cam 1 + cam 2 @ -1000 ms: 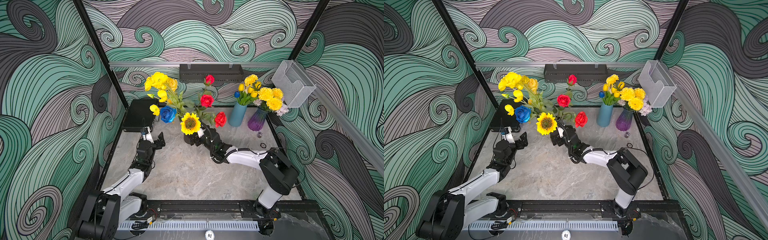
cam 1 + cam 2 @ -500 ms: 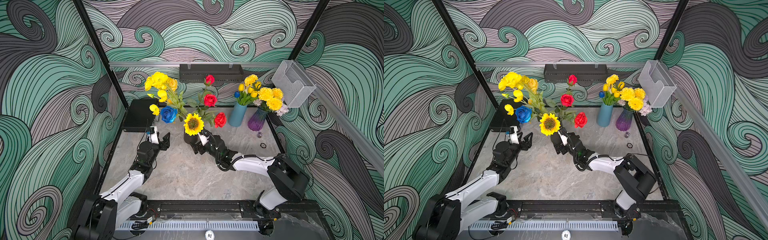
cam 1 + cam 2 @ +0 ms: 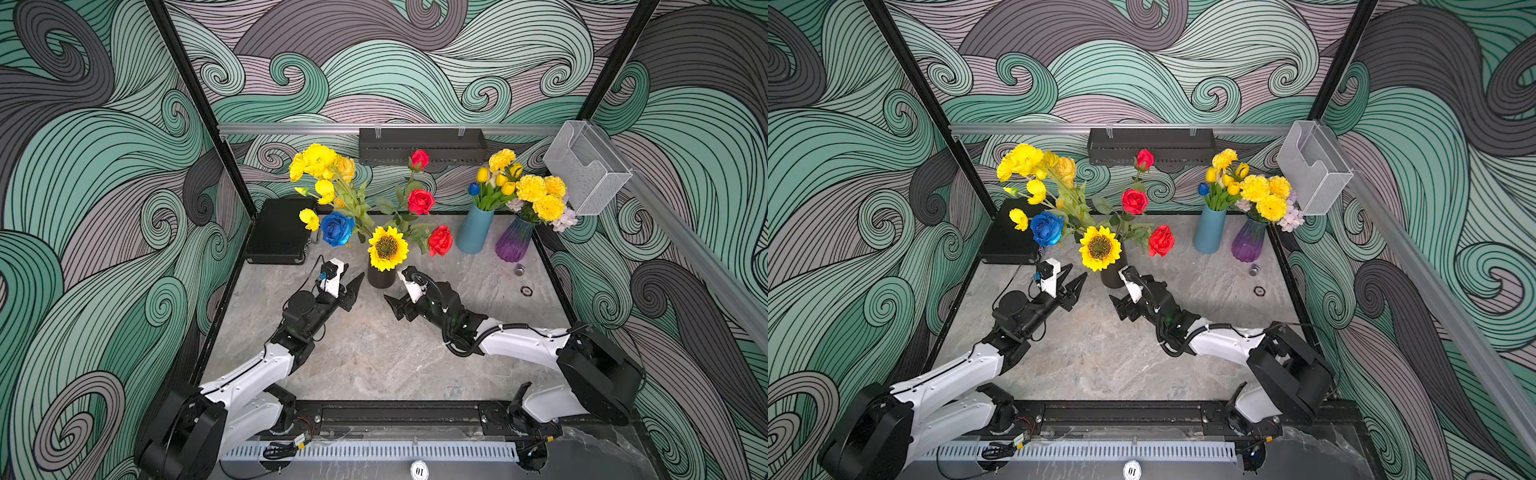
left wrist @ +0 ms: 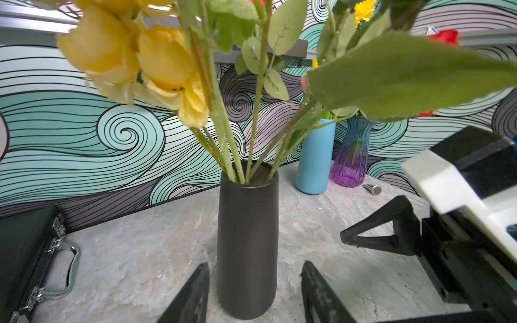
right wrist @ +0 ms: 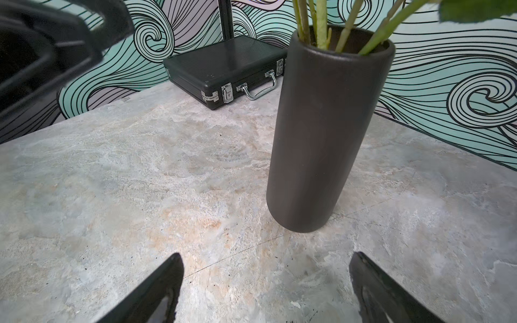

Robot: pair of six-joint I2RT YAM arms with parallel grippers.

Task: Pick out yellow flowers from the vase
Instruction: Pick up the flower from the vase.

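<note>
A dark cylindrical vase (image 3: 381, 277) (image 3: 1113, 277) stands mid-table holding yellow flowers (image 3: 318, 161) (image 3: 1021, 160), a sunflower (image 3: 387, 248), a blue rose (image 3: 336, 228) and red roses (image 3: 420, 201). My left gripper (image 3: 356, 291) (image 4: 256, 264) is open, the vase (image 4: 247, 237) just ahead, centred between its fingers, with a gap showing on both sides. Pale yellow blooms (image 4: 165, 61) hang above it. My right gripper (image 3: 392, 306) (image 5: 267, 254) is open over bare table, a little in front of the vase (image 5: 327, 134), with nothing between its fingers.
A black case (image 3: 279, 235) lies at the back left. A blue vase (image 3: 475, 230) and a purple vase (image 3: 514, 243) with more flowers stand at the back right. A small metal piece (image 3: 518, 270) and a dark ring (image 3: 526, 291) lie near them.
My left gripper has advanced toward the vase and its jaws have narrowed. My right gripper has drawn back from the vase toward the front.
</note>
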